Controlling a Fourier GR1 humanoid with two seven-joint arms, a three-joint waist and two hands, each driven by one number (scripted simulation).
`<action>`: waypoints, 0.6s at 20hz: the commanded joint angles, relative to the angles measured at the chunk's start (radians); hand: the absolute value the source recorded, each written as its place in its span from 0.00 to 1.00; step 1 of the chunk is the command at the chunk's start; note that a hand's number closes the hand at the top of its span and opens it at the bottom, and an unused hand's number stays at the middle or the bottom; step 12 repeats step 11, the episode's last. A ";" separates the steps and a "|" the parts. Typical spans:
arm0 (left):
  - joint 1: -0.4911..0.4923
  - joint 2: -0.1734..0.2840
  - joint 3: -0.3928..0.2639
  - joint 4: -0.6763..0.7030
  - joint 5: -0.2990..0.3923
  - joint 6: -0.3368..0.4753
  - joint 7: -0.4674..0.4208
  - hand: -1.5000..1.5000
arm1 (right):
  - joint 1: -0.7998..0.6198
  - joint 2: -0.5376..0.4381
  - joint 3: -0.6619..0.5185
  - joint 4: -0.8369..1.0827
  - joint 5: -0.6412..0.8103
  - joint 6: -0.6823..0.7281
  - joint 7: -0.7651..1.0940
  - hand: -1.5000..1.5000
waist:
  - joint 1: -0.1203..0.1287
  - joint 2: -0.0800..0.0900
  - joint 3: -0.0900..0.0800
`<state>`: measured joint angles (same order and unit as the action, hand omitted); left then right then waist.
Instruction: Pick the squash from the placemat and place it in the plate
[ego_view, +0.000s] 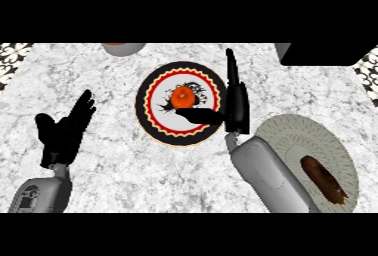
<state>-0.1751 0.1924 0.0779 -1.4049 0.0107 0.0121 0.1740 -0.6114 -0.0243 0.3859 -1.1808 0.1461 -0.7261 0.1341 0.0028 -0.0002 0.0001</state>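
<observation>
Both hands released: right hand (235, 102) fingers straight beside squash (183, 97) sitting on plate (151, 112); left hand (65, 131) resting; no readable writing.

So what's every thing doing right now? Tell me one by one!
Squash: sitting in the plate, not held.
Plate: flat on the counter, holding the squash.
Placemat: flat on the counter, with a brown thing lying on it.
Right robot hand: open, fingers straight, thumb over the plate.
Left robot hand: open, resting at the left.
</observation>
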 joint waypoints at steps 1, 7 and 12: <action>-0.048 -0.002 0.016 0.053 -0.008 -0.003 -0.008 0.50 | 0.103 0.012 -0.004 -0.082 0.063 0.011 -0.009 0.00 | -0.005 0.000 0.000; -0.029 0.018 0.037 -0.026 0.022 -0.034 0.057 0.50 | 0.158 -0.051 -0.070 -0.097 0.077 0.106 -0.014 0.00 | -0.003 0.000 0.000; -0.033 0.001 0.036 0.026 -0.002 -0.023 0.012 0.50 | 0.195 -0.044 -0.074 -0.142 0.142 0.127 0.076 0.00 | -0.004 0.000 0.000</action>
